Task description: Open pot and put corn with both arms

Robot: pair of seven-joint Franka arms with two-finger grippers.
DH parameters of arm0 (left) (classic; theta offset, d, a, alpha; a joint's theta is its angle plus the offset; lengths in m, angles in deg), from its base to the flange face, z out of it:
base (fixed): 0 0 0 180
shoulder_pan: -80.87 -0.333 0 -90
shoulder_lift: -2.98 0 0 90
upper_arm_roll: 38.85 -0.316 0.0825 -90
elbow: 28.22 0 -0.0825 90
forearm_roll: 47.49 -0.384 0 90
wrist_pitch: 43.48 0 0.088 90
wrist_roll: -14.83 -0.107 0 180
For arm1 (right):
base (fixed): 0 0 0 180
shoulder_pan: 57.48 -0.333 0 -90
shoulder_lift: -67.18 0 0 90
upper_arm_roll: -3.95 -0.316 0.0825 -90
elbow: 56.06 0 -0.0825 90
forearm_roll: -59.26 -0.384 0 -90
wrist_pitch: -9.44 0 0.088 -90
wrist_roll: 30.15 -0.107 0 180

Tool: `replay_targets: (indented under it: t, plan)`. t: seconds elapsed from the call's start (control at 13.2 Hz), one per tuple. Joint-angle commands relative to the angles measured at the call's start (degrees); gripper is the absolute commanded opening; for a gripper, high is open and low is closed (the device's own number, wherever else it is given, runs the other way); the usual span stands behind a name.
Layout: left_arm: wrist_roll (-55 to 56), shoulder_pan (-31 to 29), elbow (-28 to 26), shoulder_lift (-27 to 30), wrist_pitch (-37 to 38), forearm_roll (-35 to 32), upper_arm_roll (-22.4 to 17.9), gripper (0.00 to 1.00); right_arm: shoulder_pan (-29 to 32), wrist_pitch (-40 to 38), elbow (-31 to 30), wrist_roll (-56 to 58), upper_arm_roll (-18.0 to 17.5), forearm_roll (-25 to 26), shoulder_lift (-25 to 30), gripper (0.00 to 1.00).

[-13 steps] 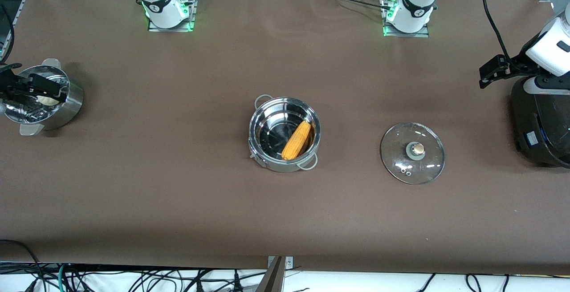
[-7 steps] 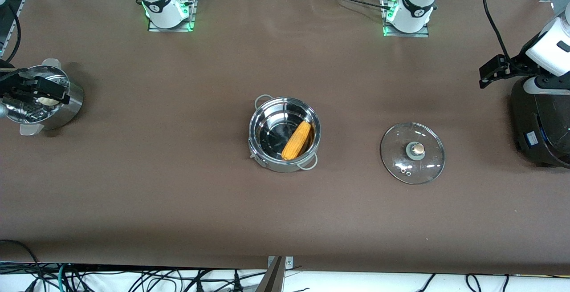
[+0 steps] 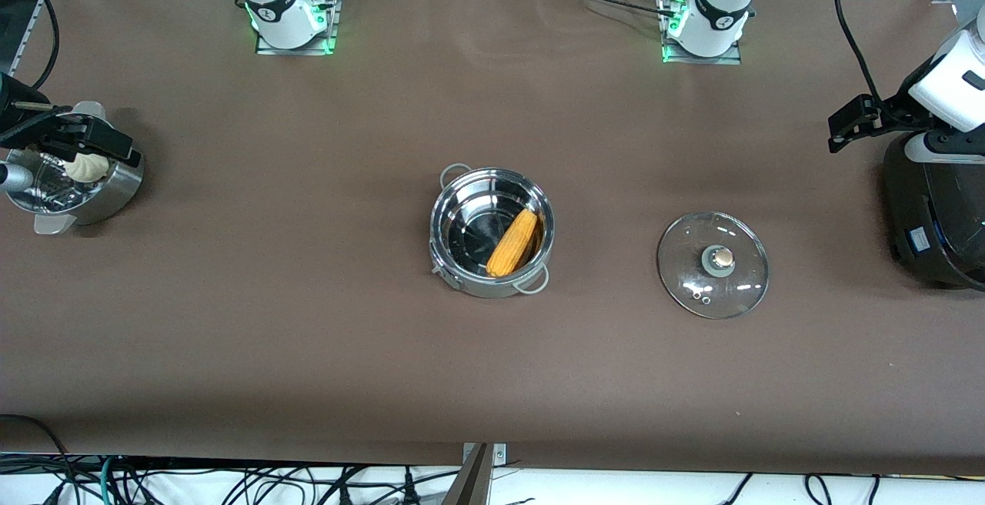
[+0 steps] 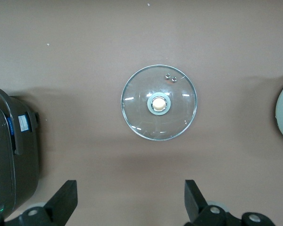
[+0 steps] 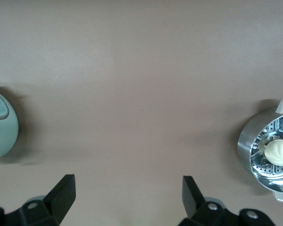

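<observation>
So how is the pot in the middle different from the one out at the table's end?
The middle pot has a plain, solid inside and thin wire loop handles; the steamer pot at the right arm's end has a perforated insert and flat tab handles. The middle pot holds a corn cob, the steamer pot a pale bun. Both are round, shiny steel and uncovered.

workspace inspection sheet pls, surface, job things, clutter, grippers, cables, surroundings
surface: brown table cover, pot in the middle.
job's things: pot open, corn lying inside; glass lid flat on the table toward the left arm's end.
clutter: steamer pot with white bun; black cooker.
grippers: left gripper open, above the table by the lid; right gripper open, near the steamer pot.
cables: bundles along the table's edges.
surroundings: pale green appliance, metal framing.
</observation>
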Motion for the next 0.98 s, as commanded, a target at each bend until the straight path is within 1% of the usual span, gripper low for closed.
replay_targets:
  t: [0.0, 0.91]
  plan:
    - [-0.14, -0.25, -0.10, 0.84, 0.79, -1.21, 0.23, 1.00, 0.21, -0.69, -0.28, -1.24, -0.05, 0.82, 0.27, 1.00]
    - [-0.15, -0.25, -0.10, 0.84, 1.06, -1.21, 0.23, 1.00, 0.56, -0.25, -0.28, -0.71, 0.39, 1.00, -0.87, 1.00]
